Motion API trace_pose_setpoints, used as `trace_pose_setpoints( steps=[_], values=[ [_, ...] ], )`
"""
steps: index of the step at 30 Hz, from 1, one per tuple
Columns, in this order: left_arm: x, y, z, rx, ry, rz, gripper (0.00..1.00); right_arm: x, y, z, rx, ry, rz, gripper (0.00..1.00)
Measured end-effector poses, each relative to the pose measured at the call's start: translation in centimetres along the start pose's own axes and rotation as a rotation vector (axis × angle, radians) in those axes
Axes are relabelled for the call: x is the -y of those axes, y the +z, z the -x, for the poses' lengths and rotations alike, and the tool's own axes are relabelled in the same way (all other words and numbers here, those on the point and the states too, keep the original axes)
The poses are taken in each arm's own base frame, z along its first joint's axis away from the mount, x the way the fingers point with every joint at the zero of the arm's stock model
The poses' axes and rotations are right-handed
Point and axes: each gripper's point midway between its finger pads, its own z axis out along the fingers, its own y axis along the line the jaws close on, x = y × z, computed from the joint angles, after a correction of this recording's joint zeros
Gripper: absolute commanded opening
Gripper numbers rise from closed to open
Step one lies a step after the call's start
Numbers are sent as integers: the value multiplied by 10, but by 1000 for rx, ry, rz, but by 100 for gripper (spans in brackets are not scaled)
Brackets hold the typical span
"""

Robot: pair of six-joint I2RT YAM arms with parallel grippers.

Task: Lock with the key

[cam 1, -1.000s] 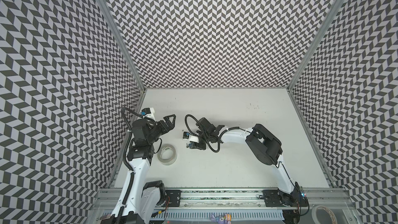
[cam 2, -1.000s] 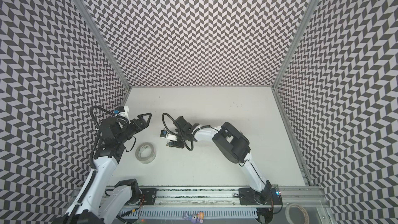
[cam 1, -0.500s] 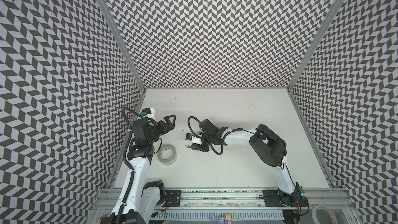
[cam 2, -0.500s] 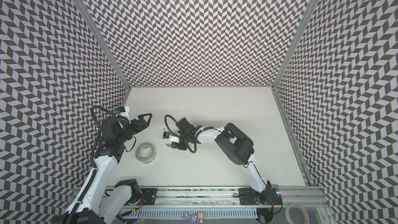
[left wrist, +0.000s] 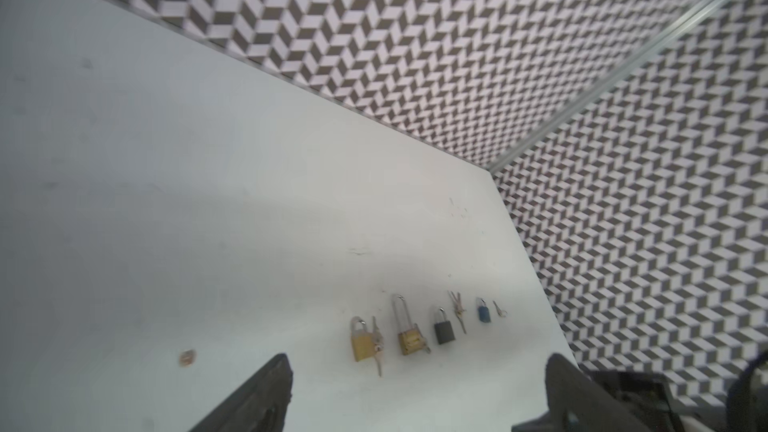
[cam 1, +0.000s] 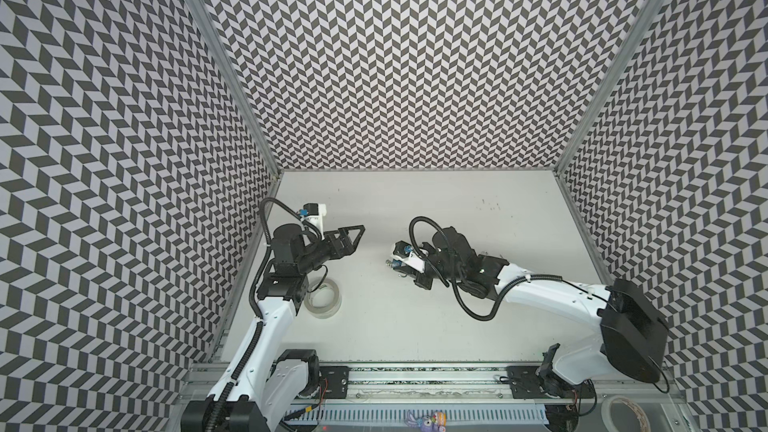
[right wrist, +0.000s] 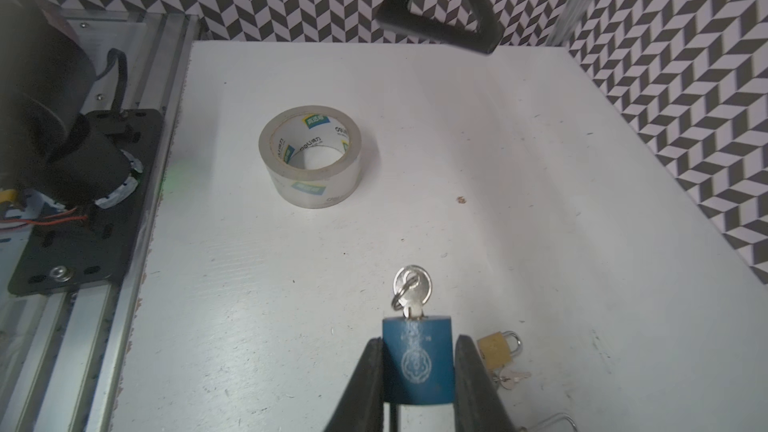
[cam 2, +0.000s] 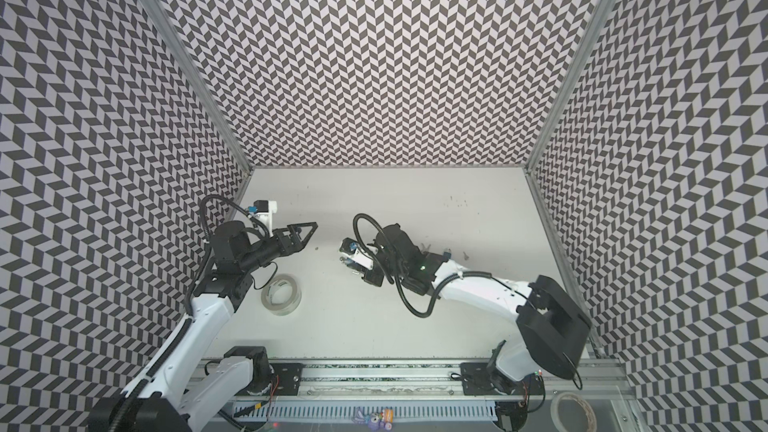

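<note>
A blue padlock (right wrist: 417, 361) sits between the fingers of my right gripper (right wrist: 419, 340), which is shut on its body. A silver key (right wrist: 413, 290) on a small ring sticks out of the padlock's end, pointing away from the gripper. In both top views the right gripper (cam 1: 397, 271) (cam 2: 350, 265) hovers low over the middle of the table, and the padlock barely shows. My left gripper (cam 1: 360, 231) (cam 2: 312, 227) is open and empty at the left, raised, its jaws facing the right arm. In the left wrist view the left gripper (left wrist: 417, 361) stands wide apart.
A roll of clear tape (cam 1: 322, 299) (right wrist: 309, 155) lies near the left arm's base. A small brass padlock (right wrist: 496, 347) with keys lies beside the held one. Several more padlocks, among them a brass one (left wrist: 362, 342) and a dark one (left wrist: 444, 331), lie in a row.
The right arm has drawn back to the right with the blue padlock, and its jaws closed a little tighter. The left arm has moved a little to the right, toward the middle of the table.
</note>
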Motion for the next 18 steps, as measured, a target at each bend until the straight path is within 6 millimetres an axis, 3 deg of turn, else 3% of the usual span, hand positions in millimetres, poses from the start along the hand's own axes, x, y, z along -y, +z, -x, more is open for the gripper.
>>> trace_pose_setpoints(
  steps=[5,10,14,18],
  values=[
    [61,9,-10,-44,105,-222,94,15,-31,20,25,-3,-98,1],
    [103,4,-7,-57,191,-365,97,21,-71,42,103,-98,-175,0],
    [136,-2,-1,-56,283,-458,99,16,-93,45,126,-260,-203,0],
    [162,-3,-7,-81,338,-539,99,12,-101,40,94,-428,-203,0]
  ],
)
